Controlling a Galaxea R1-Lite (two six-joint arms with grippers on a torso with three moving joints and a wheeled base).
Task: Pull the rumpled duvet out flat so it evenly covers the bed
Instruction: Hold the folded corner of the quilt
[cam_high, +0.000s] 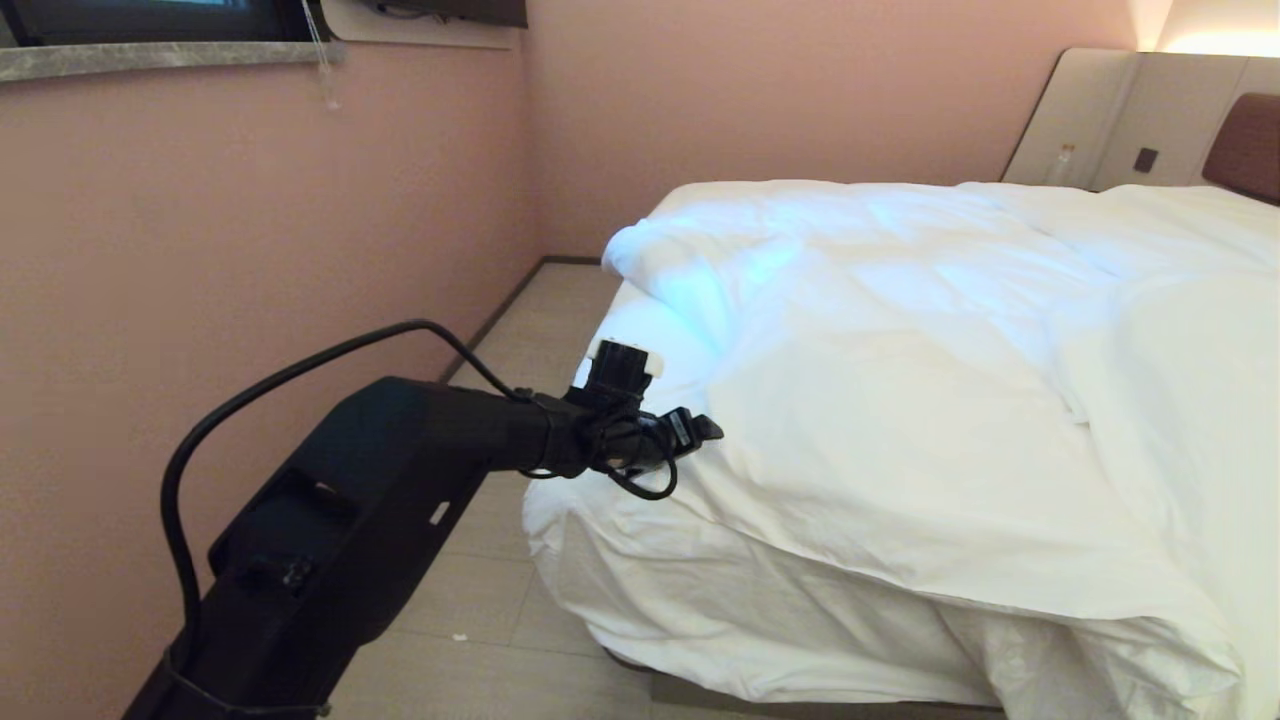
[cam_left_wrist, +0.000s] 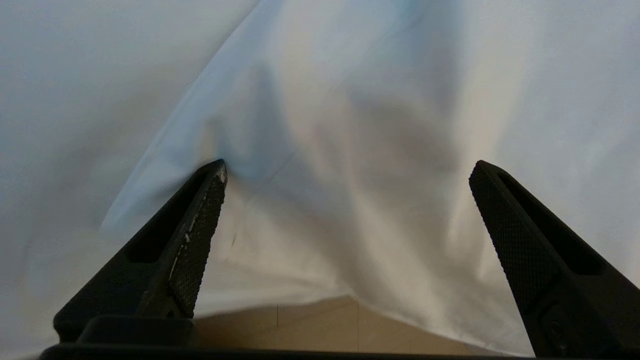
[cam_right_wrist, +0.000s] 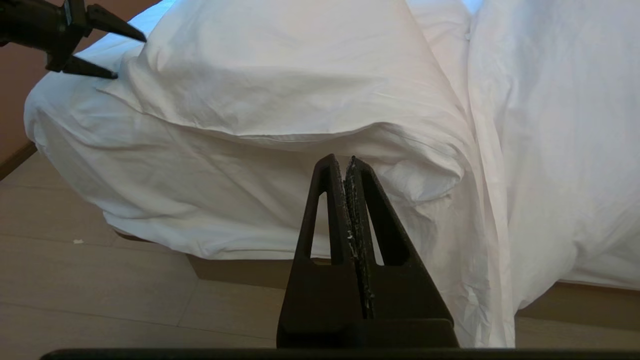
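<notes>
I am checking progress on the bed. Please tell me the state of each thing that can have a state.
duvet: rumpled, bunched, its near corner folded back, not yet flat.
bed: near corner left uncovered by the duvet.
left gripper: open, at the duvet's near corner, holding nothing.
right gripper: shut, empty, held off the bed's foot.

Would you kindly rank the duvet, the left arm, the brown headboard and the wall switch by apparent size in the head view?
1. duvet
2. left arm, enlarged by nearness
3. headboard, cut off by the frame edge
4. wall switch
</notes>
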